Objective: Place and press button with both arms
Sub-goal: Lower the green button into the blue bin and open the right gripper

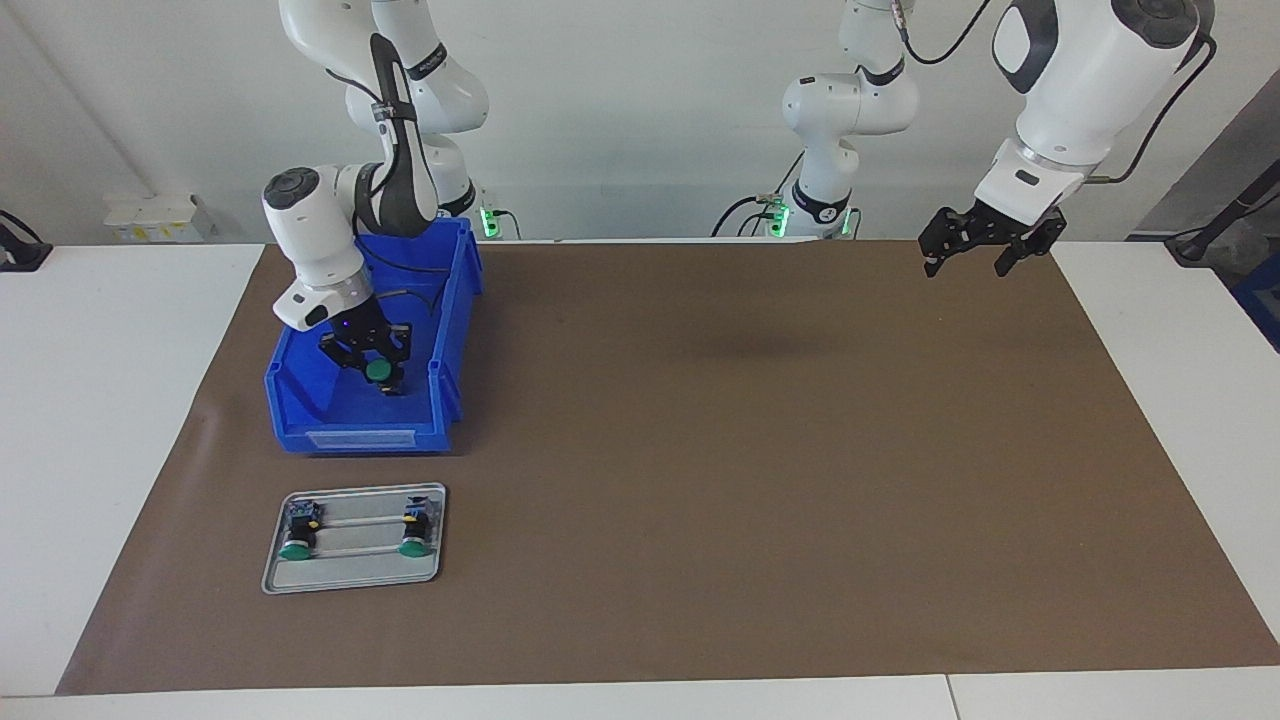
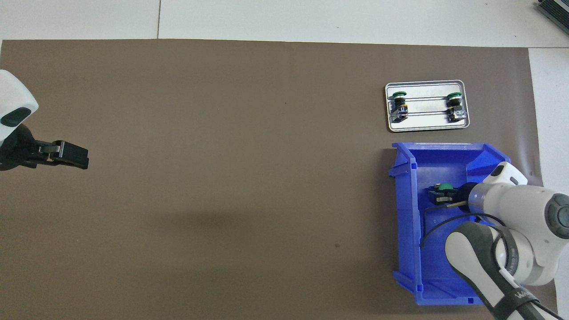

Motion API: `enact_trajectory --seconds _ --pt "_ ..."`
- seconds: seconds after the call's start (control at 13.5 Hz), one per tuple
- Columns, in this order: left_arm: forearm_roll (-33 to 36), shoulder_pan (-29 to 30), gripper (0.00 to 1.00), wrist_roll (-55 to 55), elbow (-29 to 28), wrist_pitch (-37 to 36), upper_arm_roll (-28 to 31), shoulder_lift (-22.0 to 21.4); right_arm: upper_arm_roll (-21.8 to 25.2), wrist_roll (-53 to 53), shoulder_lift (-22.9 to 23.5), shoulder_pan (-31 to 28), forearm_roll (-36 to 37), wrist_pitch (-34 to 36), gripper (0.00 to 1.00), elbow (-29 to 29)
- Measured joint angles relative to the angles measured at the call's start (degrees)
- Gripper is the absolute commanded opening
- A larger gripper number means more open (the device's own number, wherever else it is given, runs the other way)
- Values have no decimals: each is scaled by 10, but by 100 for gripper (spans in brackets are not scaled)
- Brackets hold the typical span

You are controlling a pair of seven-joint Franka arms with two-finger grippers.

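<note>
We are looking at a brown mat covering a white tabletop (image 1: pixel 100 420), with two glossy white robot arms reaching in from their own end. The right end effector (image 1: pixel 378 368) is reaching down inside an open blue plastic bin (image 1: pixel 455 330) at the right arm's end of the tabletop. Directly at its fingertips is sitting the button (image 1: pixel 379 371), a small push-button switch with a round green mushroom cap on a short black body. The green cap is showing between the black fingers, which are standing partly apart on either side of it. We cannot tell whether they are gripping the button or only framing it.

In the overhead view the button (image 2: pixel 445 187) is appearing just past the tip of the right end effector (image 2: pixel 441 195), with the black body lying under the fingers and the cap pointing away from the robots. We judge its long axis to be lying roughly along the end effector's line of reach.

Just beside the bin, farther from the robots, a shallow silver metal tray (image 1: pixel 355 585) is holding two matching green-capped buttons (image 1: pixel 296 549) (image 1: pixel 412 546), one at each end.

The left end effector (image 1: pixel 968 262) is waiting in the air over the mat at the left arm's end, fingers spread wide and holding nothing, well apart from the bin. The right arm is by far the nearer to the button.
</note>
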State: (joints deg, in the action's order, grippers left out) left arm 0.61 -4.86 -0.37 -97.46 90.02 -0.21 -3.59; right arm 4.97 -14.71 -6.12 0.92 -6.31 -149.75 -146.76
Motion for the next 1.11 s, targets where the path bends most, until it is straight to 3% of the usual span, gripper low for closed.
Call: enact_trajectory --seconds 0.22,0.52,0.74,1.11 --pt "0 0 100 0 0 0 0 0 0 6 -7 -6 -1 28 100 20" --pt "0 0 100 0 0 0 0 0 0 33 -31 -27 -1 217 100 155" --pt "0 0 100 0 0 0 0 0 1 42 -32 -47 18 298 100 239" --pt "0 0 100 0 0 0 0 0 -3 157 -30 -38 59 437 100 371"
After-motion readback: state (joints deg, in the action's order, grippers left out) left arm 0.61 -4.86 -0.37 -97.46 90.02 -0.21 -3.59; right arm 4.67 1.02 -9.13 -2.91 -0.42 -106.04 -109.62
